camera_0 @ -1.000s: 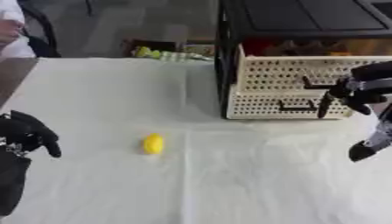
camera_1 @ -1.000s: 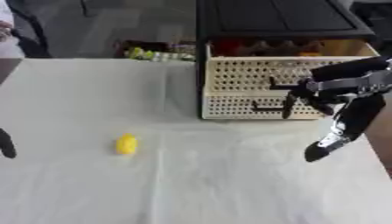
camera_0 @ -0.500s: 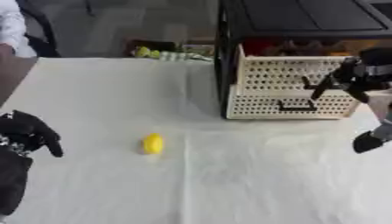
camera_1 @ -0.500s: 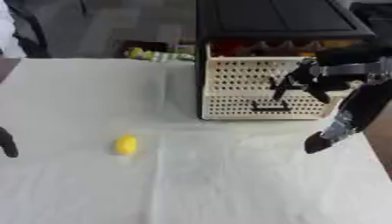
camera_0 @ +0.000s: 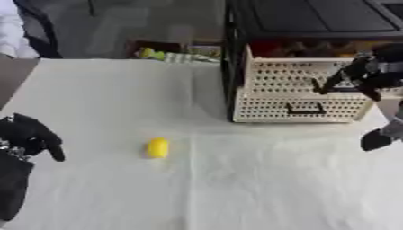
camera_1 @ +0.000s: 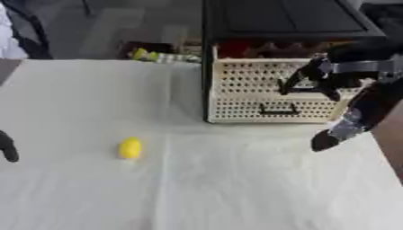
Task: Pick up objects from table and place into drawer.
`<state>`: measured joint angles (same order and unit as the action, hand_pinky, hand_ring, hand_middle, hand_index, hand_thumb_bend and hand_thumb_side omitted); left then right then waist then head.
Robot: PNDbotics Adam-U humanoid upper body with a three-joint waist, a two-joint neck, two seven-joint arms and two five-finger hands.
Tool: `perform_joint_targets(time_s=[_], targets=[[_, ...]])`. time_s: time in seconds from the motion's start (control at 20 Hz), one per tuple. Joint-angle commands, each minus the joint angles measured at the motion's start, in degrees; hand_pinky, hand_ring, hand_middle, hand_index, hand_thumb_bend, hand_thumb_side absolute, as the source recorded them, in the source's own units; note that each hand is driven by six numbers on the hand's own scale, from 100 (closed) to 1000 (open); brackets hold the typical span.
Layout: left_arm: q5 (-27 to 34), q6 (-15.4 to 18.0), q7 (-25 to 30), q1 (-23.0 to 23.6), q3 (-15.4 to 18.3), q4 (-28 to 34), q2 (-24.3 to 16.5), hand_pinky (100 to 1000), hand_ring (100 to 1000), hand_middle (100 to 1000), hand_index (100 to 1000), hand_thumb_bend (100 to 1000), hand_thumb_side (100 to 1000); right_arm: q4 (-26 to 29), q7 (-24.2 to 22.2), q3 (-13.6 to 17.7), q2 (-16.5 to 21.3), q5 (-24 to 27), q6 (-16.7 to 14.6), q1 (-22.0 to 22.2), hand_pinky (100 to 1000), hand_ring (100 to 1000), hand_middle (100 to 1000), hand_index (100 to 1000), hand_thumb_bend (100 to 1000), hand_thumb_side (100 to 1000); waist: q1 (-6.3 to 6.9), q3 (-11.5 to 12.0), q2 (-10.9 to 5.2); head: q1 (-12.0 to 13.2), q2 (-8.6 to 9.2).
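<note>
A small yellow oval object [camera_0: 158,147] lies on the white table [camera_0: 236,188], left of the middle. A cream perforated drawer [camera_1: 271,96] stands pulled out of the black cabinet [camera_1: 275,20] at the back right. My right hand [camera_1: 330,76] hovers at the drawer's upper right front, blurred, with its fingers spread and nothing in them. Its dark thumb [camera_1: 346,126] hangs down past the drawer's right corner. My left hand [camera_0: 28,134] rests open at the table's left edge, well left of the yellow object.
Reddish-brown things [camera_0: 295,47] show inside the cabinet behind the drawer. A box with yellow-green items [camera_0: 169,54] sits beyond the table's far edge. The table's right edge [camera_1: 386,157] runs close to my right arm.
My right hand has risen from the drawer's lower handle to its upper one. The yellow object and my left hand have stayed put.
</note>
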<state>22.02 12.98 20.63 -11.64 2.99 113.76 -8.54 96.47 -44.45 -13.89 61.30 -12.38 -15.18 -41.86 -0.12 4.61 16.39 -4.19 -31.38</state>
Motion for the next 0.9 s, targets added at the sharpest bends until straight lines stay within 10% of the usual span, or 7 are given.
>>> perform_joint_targets(time_s=[0.05, 0.9], targets=[[0.0, -0.2, 0.0, -0.5, 0.2, 0.8, -0.5, 415, 549, 555, 620, 100, 866, -0.4, 1.3, 0.3, 1.3, -1.8, -0.4, -1.0, 100, 343, 100, 851, 710, 709, -0.09, 0.0, -0.83, -0.1, 0.49], [-0.5, -0.5, 0.3, -0.2, 0.1, 0.8, -0.3, 414, 549, 555, 613, 100, 871, -3.3, 8.7, 0.0, 0.3, -10.6, -1.6, -1.7, 100, 341, 100, 846, 667, 759, -0.09, 0.0, -0.76, -0.3, 0.56]])
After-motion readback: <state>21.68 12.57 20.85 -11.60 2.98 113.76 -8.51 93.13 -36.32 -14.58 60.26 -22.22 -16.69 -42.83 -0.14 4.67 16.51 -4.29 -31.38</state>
